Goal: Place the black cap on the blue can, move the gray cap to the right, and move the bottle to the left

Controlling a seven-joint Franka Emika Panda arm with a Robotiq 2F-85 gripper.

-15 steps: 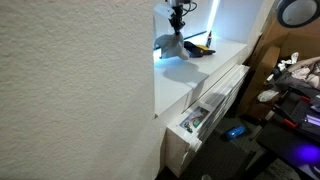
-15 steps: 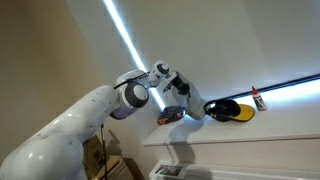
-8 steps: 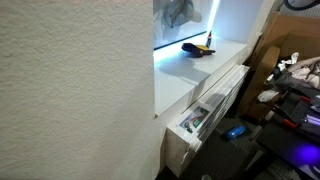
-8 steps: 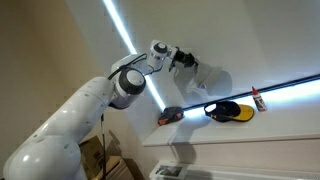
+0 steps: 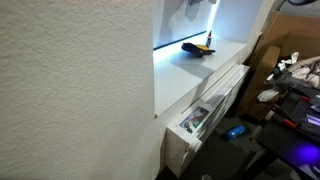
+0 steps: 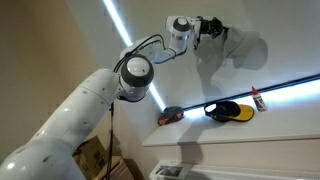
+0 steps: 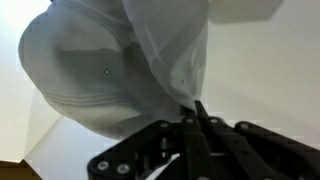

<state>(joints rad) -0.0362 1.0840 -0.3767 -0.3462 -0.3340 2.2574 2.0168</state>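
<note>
High above the shelf, the gray cap hung from the gripper, its jaws pinched shut on the fabric. It had risen off the shelf within a second, leaving the black cap below, so the rightward carry seemed underway.

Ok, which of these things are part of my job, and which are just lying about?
Job:
gray cap, held in the shut gripper
black cap and bottle, both on the shelf, and blue can on the floor

Lying about:
radiator with a picture lying on top
cardboard box
clutter below the box
</note>
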